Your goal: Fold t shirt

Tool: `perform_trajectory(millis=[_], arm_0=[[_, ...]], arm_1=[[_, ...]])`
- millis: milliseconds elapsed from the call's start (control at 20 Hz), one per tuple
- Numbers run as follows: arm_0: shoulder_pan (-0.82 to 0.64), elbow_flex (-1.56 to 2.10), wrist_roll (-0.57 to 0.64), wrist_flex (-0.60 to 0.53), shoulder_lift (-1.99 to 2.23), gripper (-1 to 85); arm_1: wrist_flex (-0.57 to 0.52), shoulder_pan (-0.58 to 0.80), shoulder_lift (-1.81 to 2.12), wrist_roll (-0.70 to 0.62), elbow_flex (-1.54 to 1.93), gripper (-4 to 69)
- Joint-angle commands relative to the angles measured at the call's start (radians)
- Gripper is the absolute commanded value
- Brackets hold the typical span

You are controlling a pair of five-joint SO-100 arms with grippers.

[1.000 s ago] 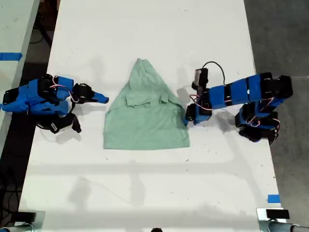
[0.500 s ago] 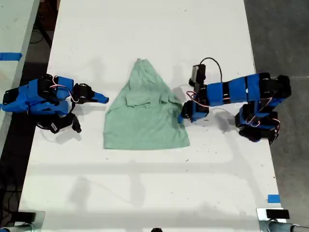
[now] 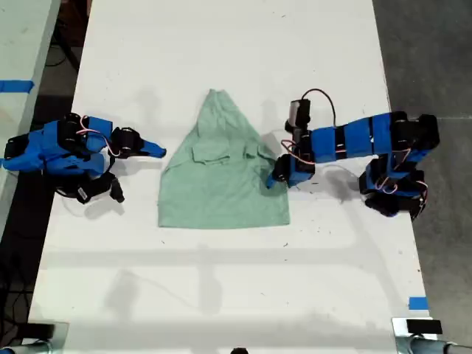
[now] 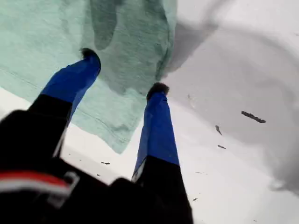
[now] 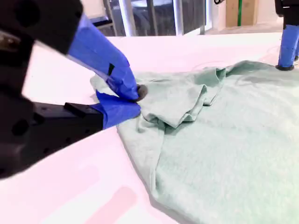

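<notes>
We see one t shirt mid-table between our two arms, its long axis running near to far, point toward the far end. My first gripper stands spread over the shirt's edge on the exterior view's right. My second gripper, on the exterior view's left, is closed at the shirt's other edge; whether it pinches cloth we cannot tell.

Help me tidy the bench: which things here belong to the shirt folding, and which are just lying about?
Job: t shirt; my first gripper, open over its edge; my second gripper.
Lying about: blue tape on the table; another tape strip on the neighbouring bench.
</notes>
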Motion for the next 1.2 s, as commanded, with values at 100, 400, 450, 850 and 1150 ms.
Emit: perform_trajectory(millis=[100, 400, 450, 850, 1150], arm_0=[[0.012, 0.0, -0.011, -0.006, 0.006, -0.2], [0.011, 0.0, -0.011, -0.006, 0.006, -0.2], [0.011, 0.0, -0.011, -0.006, 0.006, -0.2], [0.012, 0.0, -0.011, -0.005, 0.006, -0.2], [0.011, 0.0, -0.009, -0.005, 0.006, -0.2]], arm_1=[[-0.118, 0.025, -0.123, -0.038, 0.035, -2.4], [0.058, -0.015, -0.103, -0.08, -0.252, -2.2], [0.087, -0.031, -0.115, -0.109, -0.354, -2.2], [-0.032, -0.101, -0.327, -0.265, -0.735, -2.9], [-0.066, -0.058, -0.322, -0.298, -0.779, 1.6]])
